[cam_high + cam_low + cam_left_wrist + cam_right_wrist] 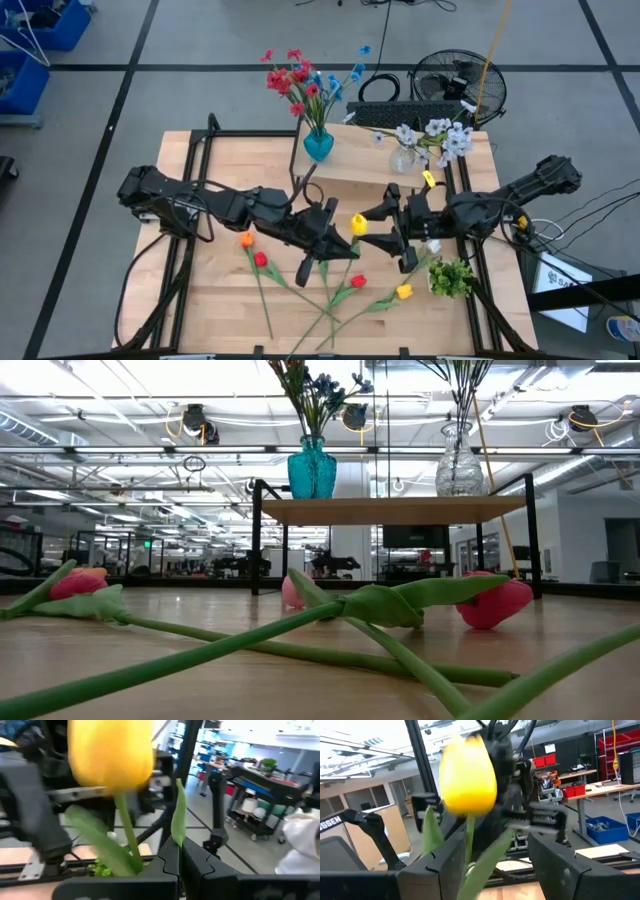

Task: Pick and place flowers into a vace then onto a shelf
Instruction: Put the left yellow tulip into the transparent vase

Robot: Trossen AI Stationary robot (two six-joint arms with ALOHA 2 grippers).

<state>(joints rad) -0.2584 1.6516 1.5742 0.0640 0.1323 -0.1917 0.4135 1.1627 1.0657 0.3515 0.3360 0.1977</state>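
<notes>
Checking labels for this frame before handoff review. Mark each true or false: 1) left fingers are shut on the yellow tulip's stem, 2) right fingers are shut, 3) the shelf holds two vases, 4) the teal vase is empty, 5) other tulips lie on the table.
1) True: the left gripper clamps the yellow tulip.
2) False: the right gripper stands open around the stem.
3) True: teal vase and clear vase stand on the shelf.
4) False: it holds flowers.
5) True: red tulip and others.
</notes>
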